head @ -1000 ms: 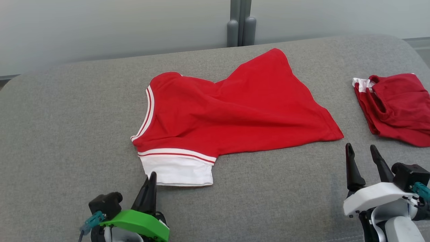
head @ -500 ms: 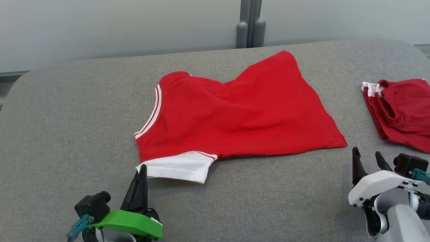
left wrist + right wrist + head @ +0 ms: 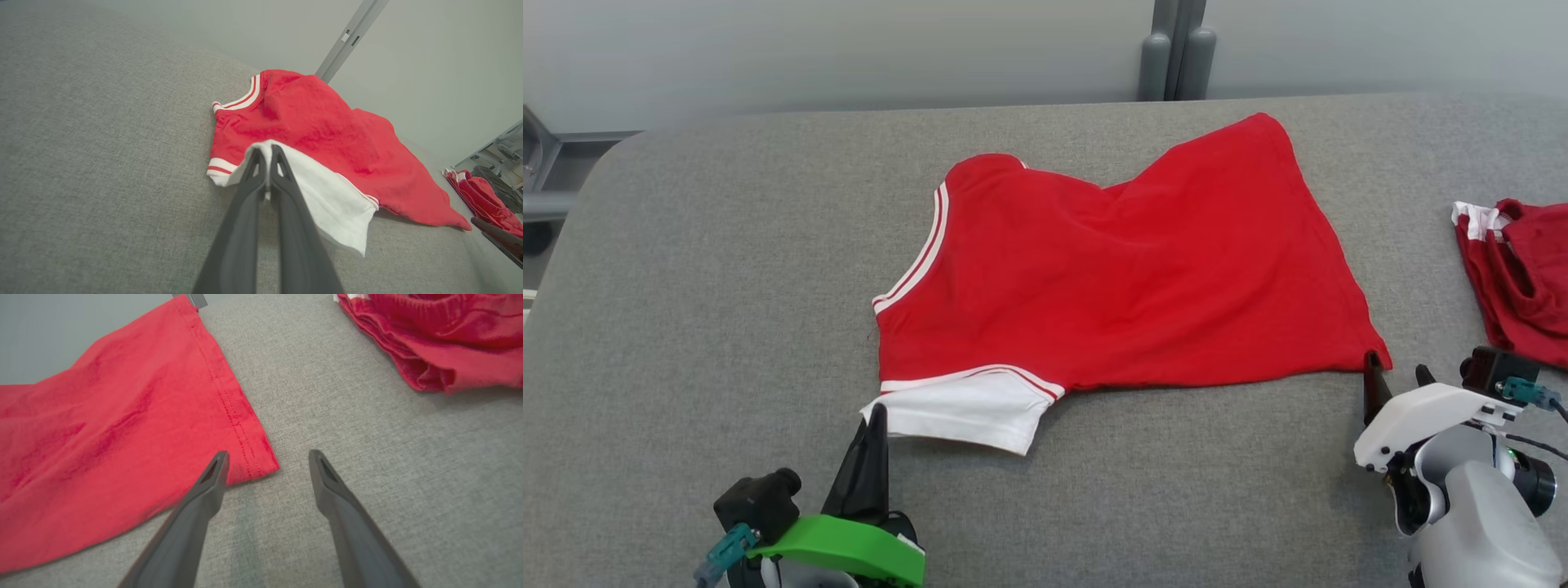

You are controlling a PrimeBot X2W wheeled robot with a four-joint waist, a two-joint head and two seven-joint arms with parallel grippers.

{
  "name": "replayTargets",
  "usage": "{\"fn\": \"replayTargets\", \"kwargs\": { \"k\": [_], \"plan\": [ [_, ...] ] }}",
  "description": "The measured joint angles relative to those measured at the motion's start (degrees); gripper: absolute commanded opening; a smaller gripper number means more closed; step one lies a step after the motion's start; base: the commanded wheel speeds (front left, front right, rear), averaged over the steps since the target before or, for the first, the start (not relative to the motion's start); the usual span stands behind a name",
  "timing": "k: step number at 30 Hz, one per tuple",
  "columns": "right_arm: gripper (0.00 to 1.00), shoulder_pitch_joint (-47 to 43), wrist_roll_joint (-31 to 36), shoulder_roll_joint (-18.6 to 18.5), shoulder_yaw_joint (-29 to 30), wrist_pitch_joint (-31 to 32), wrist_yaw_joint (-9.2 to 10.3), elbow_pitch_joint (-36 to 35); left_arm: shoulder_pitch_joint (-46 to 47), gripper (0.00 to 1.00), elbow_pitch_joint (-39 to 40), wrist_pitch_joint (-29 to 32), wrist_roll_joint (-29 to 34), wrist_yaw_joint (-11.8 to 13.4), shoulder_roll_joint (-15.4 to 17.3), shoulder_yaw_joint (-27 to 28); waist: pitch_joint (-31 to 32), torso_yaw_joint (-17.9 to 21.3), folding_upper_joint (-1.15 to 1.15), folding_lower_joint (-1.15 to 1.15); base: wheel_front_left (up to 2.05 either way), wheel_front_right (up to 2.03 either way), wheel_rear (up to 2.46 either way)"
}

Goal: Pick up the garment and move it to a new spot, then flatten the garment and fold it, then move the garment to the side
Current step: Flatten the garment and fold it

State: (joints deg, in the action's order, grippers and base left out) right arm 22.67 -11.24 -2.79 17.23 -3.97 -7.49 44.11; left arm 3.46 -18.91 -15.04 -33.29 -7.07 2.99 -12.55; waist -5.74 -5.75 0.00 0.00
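Centrally on the grey bench [image 3: 703, 286] lies the red T-shirt [image 3: 1127, 269], spread out. The left gripper [image 3: 876, 416], held low, has its fingers clamped on the white sleeve [image 3: 964, 408]. The right gripper [image 3: 1396, 365] reaches forward, fingers apart, straddling the hem corner.

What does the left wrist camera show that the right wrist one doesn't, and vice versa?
Left wrist, not right: the left gripper shut on the white sleeve of the red fabric shirt, plus its striped neckline. Right wrist, not left: the hem corner's stitching, between the fingers of the open right gripper. Both: the shirt, the grey fabric surface, a second red garment bunched aside.
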Motion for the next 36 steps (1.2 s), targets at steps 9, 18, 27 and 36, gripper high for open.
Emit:
{"fn": "replayTargets", "kwargs": {
  "k": [9,18,27,36],
  "plan": [
    [1.00,6.44,4.14,-0.18,3.02,0.11,0.00,9.33,1.10,0.00,-0.12,0.00,0.14,0.00,-0.05,-0.63,-1.76,-1.37,0.00,0.00,0.00,0.00,0.00],
    [0.00,10.39,5.15,-0.68,3.52,0.18,0.00,15.11,1.40,0.00,-0.16,0.00,0.16,0.00,-0.10,-0.53,-2.25,-1.78,0.00,0.00,0.00,0.00,0.00],
    [0.00,12.61,-0.31,-0.34,2.14,-2.75,0.00,15.48,1.73,0.00,0.97,0.00,-0.14,-0.02,-0.12,-0.36,-1.68,-0.81,0.00,0.00,0.00,0.00,0.00],
    [0.00,9.52,-17.90,-0.77,-8.94,-3.81,0.00,-2.19,4.98,0.00,6.91,0.00,-6.21,-0.04,-0.14,0.02,0.54,1.37,0.00,0.00,0.00,0.00,0.00]
  ]
}}
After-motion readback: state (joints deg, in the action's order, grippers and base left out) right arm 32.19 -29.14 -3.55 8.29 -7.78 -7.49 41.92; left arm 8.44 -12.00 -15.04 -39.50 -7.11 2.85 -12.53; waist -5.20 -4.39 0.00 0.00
